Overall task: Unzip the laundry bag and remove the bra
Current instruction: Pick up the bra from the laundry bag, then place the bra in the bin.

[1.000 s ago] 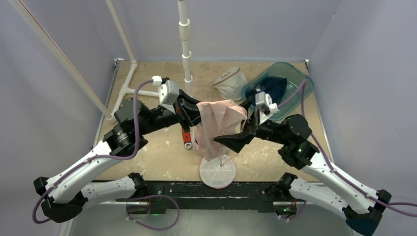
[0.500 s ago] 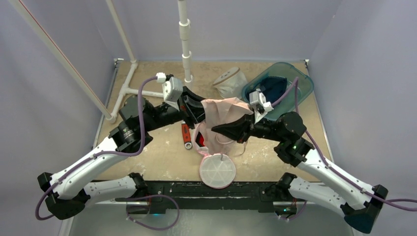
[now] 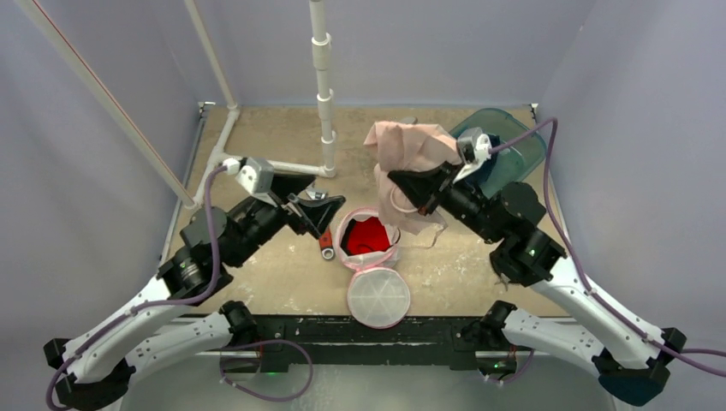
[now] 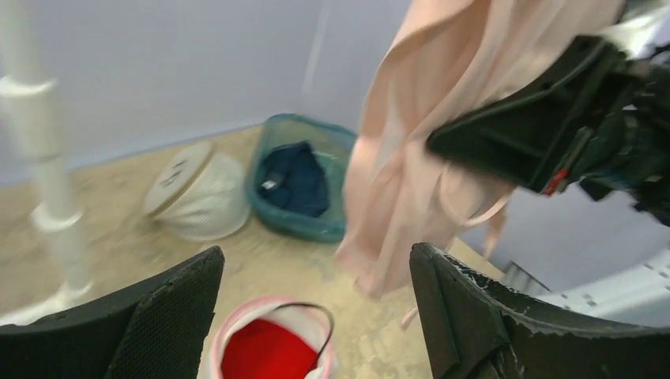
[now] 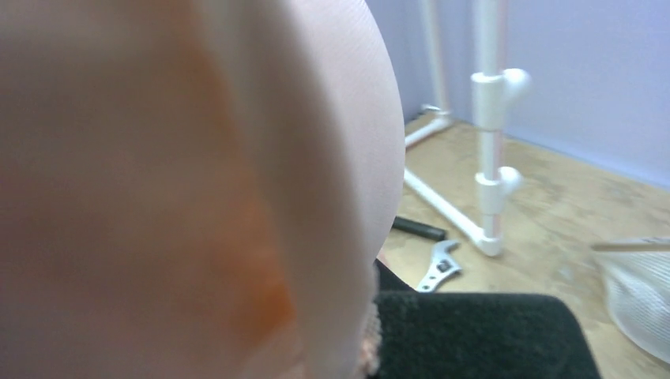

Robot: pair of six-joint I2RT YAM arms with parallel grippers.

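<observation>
From above: handover done! My left claw (image 3: 318, 211) has just let go and swung back to the left, jaws spread wide with nothing between them. My right claw (image 3: 401, 183) has snapped shut on the bra (image 3: 411, 147) and hoisted it up and back toward the teal bin (image 3: 524, 144). The laundry bag (image 3: 346, 229) sits on the table between my arms, mouth gaping and red showing inside. Its round lid (image 3: 377, 297) lies flat just in front. So the bra is out: it hangs from my right claw, clear of the bag, straps dangling.

Left wrist view: my two fingers frame only air now, with the open bag below them. The pink bra is draped over the other claw, up at the right (a white mesh bag (image 4: 196, 196) lies beside the bin).

Right wrist view: nearly all blurred pink fabric pressed against the lens. I think the black pad at the bottom is pinching it, though the grip point itself is hidden. The white pipe stand (image 5: 491, 150) rises beyond.

My read: unzipping and removal look as good as finished, and only setting the bra down somewhere remains.
</observation>
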